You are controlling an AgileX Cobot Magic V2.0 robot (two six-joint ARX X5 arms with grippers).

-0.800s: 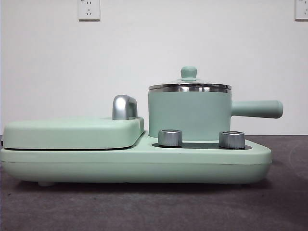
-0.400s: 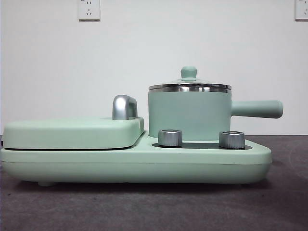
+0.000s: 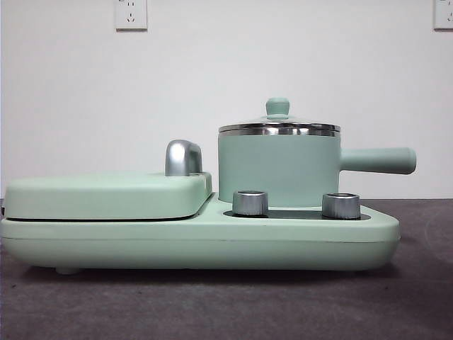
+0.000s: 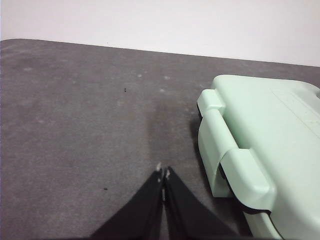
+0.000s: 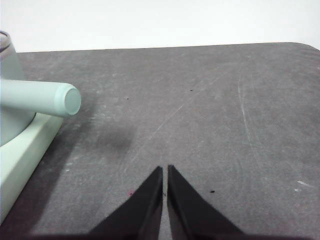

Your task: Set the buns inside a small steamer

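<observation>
Standing nearest in the front view, two steel knobs (image 3: 250, 202) (image 3: 340, 205) rise from the front of a mint-green cooker base (image 3: 198, 244) that rests on the dark grey table (image 3: 212, 304). Just behind the knobs sits the small steamer (image 3: 279, 166), a mint-green pot with a steel rim, its glass lid (image 3: 279, 122) on and topped by a green knob, its long straight handle (image 3: 376, 161) reaching sideways. Beside it on the same base lies the flat hinged grill plate (image 3: 106, 195), shut, with a chrome handle (image 3: 182, 157) at its right edge. Behind everything is a white wall with a socket (image 3: 131, 13). No buns show in any view. The left gripper (image 4: 163, 174) hangs over bare table with its jaws pressed together and nothing between them, near the hinged end of the grill plate (image 4: 260, 145). The right gripper (image 5: 165, 169) is likewise closed to a thin slit and empty, over bare table well apart from the tip of the steamer's handle (image 5: 65, 99).
</observation>
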